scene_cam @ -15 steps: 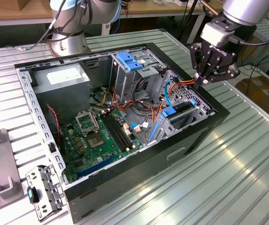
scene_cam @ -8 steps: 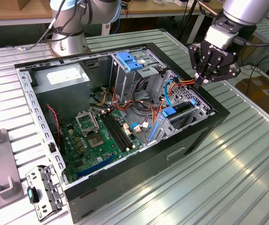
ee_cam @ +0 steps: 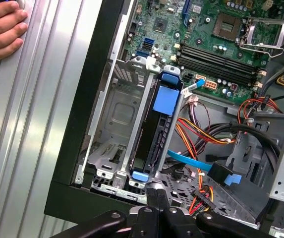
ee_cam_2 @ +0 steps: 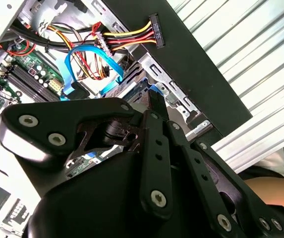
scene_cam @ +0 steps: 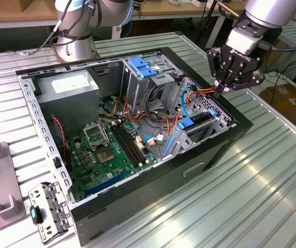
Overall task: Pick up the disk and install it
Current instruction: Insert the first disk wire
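Observation:
The disk, a dark drive in a bright blue carrier, sits on edge in the metal bay at the side of the open computer case toward the exterior view's right. The first wrist view looks down on the disk, slotted between the bay's rails with a blue tab at each end. My gripper hovers just above the case's far right rim, behind the bay, with its fingers shut and nothing between them. The fingertips stand close to the disk's near end, apart from it. In the second wrist view the gripper hangs over the bay.
A tall metal cage with a wide blue latch stands mid-case, with the motherboard and loose coloured cables beside it. A person's hand rests on the ribbed table. A metal bracket lies toward the exterior view's left.

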`<state>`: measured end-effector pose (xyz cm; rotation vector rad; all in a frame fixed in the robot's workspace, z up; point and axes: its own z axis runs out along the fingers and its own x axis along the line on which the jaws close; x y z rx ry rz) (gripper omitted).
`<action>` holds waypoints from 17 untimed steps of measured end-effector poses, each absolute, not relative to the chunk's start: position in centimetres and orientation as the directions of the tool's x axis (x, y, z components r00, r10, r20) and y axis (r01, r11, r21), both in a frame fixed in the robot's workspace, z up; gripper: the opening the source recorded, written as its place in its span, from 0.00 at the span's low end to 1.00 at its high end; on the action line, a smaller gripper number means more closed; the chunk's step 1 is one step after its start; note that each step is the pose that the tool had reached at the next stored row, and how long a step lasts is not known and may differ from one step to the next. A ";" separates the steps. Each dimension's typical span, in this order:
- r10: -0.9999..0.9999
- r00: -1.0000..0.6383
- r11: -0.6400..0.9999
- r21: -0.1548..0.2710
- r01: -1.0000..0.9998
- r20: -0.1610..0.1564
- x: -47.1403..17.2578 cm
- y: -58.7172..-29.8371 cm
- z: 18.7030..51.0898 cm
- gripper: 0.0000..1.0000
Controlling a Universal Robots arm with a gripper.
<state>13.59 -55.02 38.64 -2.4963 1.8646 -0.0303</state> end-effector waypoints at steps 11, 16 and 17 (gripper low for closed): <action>-0.958 0.287 -0.286 -0.032 -0.958 0.000 13.6 -55.0 38.6 0.11; -0.958 0.288 -0.288 -0.032 -0.957 0.000 13.6 -55.0 38.6 0.11; -0.958 0.288 -0.288 -0.032 -0.957 0.000 13.6 -55.0 38.6 0.11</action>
